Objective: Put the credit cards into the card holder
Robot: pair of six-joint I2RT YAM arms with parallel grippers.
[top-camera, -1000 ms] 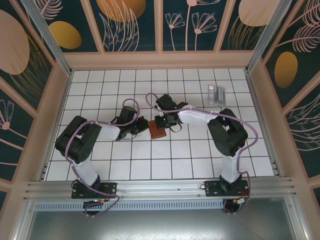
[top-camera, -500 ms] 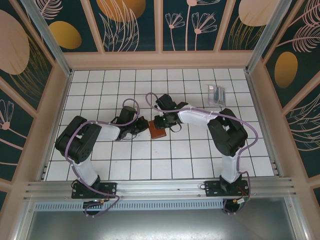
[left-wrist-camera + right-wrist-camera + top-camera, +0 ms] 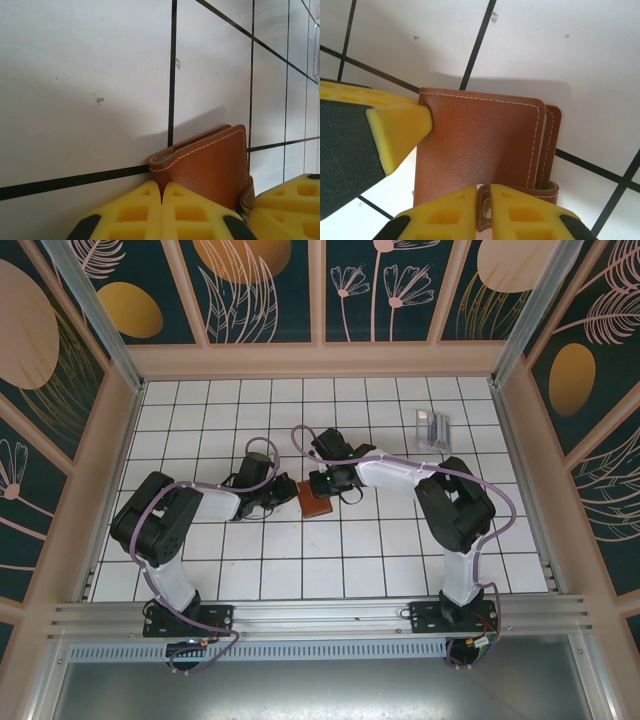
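Found the left gripper (image 3: pixel 287 497) low on the white tiled table (image 3: pixel 200 560), left of centre. Noted its yellow pads (image 3: pixel 135 215) pressed nearly together, tips clamped on the fold edge of the card holder (image 3: pixel 210 165). Seen from the right wrist: one of those pads touching the holder's upper left corner.

Located the card holder at mid-table, between the two grippers — reddish-brown leather, folded shut, lying flat across a black grout line. Noted a sliver of blue-grey lining at the fold.

Found the right gripper (image 3: pixel 489 192) directly over the strap end of the holder. Noted its fingers narrowed almost to touching, closing just above the leather strap with its snap.

Recorded the credit cards (image 3: pixel 433 427) at the far right of the table, toward the back — pale grey with some blue, set close together, well apart from the holder and from both grippers.
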